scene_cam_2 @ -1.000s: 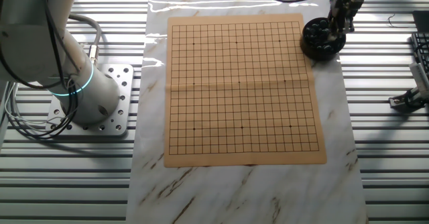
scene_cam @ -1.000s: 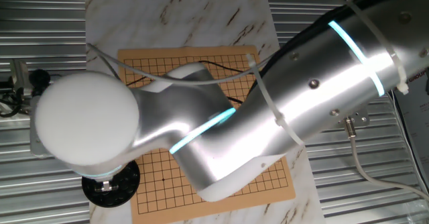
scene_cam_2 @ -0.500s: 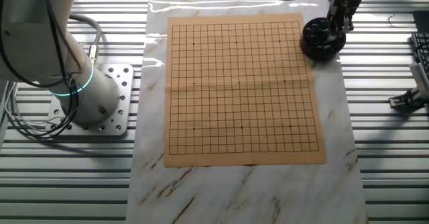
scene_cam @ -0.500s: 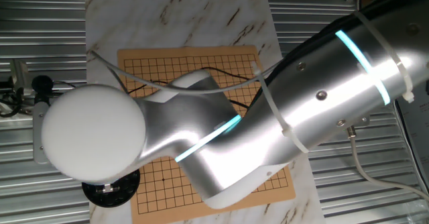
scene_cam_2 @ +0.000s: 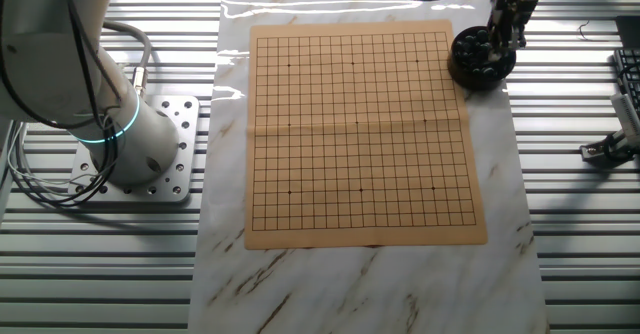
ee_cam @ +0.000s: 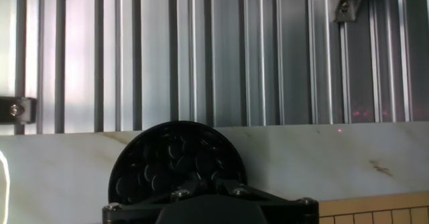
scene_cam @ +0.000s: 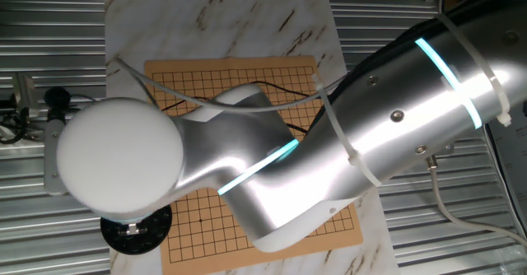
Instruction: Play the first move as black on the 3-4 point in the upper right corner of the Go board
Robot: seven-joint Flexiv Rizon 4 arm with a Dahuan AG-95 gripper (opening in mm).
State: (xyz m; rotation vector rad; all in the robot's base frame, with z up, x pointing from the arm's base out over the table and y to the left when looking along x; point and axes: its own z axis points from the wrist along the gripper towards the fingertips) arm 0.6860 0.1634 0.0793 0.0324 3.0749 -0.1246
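Note:
The round black bowl (scene_cam_2: 481,60) stands on the marble slab just past the upper right corner of the Go board (scene_cam_2: 360,134). It holds several small glossy black stones (ee_cam: 167,158). My gripper (scene_cam_2: 495,44) hangs straight down over the bowl, with its fingertips at or among the stones. In the hand view the dark gripper body (ee_cam: 206,187) covers the bowl's near part and hides the fingertips. I cannot tell whether the jaws are open or hold a stone. The board carries no stones.
My silver arm (scene_cam: 329,151) covers most of the board (scene_cam: 193,77) in one fixed view, with the bowl (scene_cam: 136,230) showing at the bottom left. The robot base (scene_cam_2: 135,144) stands left of the board. Ribbed metal table (ee_cam: 201,49) lies beyond the slab, with a bracket (ee_cam: 15,108).
The arm's white elbow cap has shifted slightly right in one fixed view. The gripper stays over the bowl with hardly any visible movement.

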